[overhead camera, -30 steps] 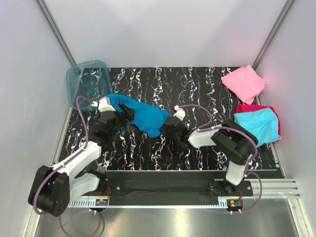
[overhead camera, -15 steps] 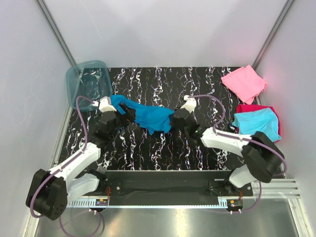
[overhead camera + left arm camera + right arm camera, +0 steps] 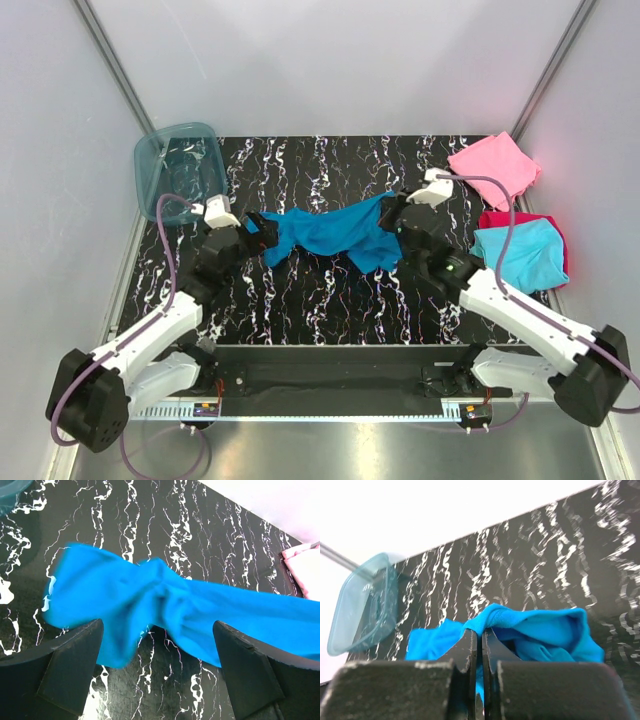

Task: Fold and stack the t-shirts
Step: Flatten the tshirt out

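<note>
A crumpled teal-blue t-shirt (image 3: 330, 232) hangs from my right gripper over the middle of the black marbled table (image 3: 320, 300). My right gripper (image 3: 395, 215) is shut on the shirt's right edge (image 3: 492, 622), with cloth pinched between its fingers (image 3: 470, 650). My left gripper (image 3: 255, 232) stands wide open at the shirt's left end (image 3: 100, 600); nothing sits between its fingers (image 3: 70, 660). A pink folded t-shirt (image 3: 493, 167) lies at the far right. A light cyan folded t-shirt (image 3: 520, 252) rests on a magenta-red one (image 3: 500, 219).
A translucent blue plastic tub (image 3: 178, 167) stands at the far left corner, also seen as the tub (image 3: 362, 605) in the right wrist view. White walls close in the table on three sides.
My right gripper closed on the shirt's edge and lifted it up and to the right, raising the shirt off the table. The left gripper stayed open near the shirt's left end.
</note>
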`<move>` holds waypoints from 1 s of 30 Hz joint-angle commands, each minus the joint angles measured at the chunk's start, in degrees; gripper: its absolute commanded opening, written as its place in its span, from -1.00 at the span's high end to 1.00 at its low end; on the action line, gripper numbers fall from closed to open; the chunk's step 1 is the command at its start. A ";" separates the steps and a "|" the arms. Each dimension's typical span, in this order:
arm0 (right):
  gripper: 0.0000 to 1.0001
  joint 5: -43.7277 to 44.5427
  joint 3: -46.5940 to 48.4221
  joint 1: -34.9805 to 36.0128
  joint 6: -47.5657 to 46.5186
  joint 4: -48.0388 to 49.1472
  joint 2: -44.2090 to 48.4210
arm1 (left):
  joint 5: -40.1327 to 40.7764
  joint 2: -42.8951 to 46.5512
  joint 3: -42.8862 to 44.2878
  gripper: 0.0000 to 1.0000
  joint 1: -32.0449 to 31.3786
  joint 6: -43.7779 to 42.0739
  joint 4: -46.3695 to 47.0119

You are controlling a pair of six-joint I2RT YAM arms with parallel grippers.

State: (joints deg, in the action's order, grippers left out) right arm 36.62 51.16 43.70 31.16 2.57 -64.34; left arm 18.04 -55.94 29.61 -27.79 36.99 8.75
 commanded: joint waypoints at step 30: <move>1.00 -1.90 5.71 -6.25 -2.95 -4.77 2.99 | -5.83 -28.86 4.84 -0.74 -12.10 3.87 14.36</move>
State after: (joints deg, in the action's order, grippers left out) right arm 35.90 57.41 39.51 27.29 -3.33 -61.21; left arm 13.74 -83.64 31.81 -38.02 38.72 16.43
